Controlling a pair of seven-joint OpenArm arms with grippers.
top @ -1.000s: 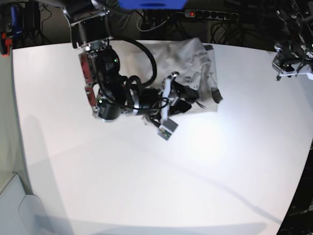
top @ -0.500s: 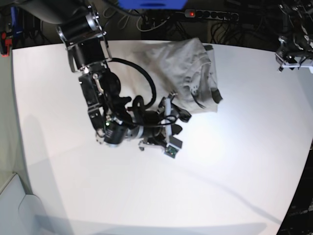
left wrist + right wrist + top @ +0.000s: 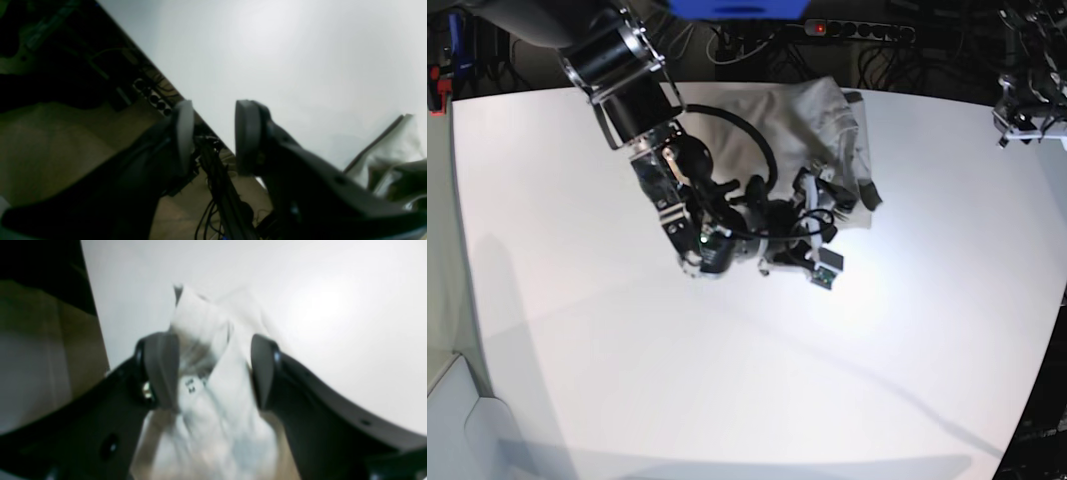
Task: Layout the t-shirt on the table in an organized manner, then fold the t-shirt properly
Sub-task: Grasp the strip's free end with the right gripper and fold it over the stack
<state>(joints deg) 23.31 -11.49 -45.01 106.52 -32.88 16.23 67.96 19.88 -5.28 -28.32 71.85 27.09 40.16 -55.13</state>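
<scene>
While the plain grey-beige cotton t-shirt [image 3: 827, 140] lies bunched at the far edge of the large white matte table [image 3: 727, 380], you have the right gripper [image 3: 213, 370] right over its near hem, jaws standing apart with the rumpled cloth below and beyond the pads – the gap is still empty. Your left gripper [image 3: 213, 136] hangs off beyond the table's far corner, jaws parted on nothing, only the table edge and floor cables behind them.

Expect the shirt to behave as light, limp fabric: it will sag, drag and double over itself rather than keep any shape, and it should slide easily on that smooth tabletop. A pinch in the middle of a panel would likely lift only a peak and leave the heap as it is. Better to take it at a seam – the hem corners, or the shoulder seams beside the neck – where the doubled cloth gives the pads more to bite. Judging by the crumpled heap, spreading is not yet done, so folding must wait.
</scene>
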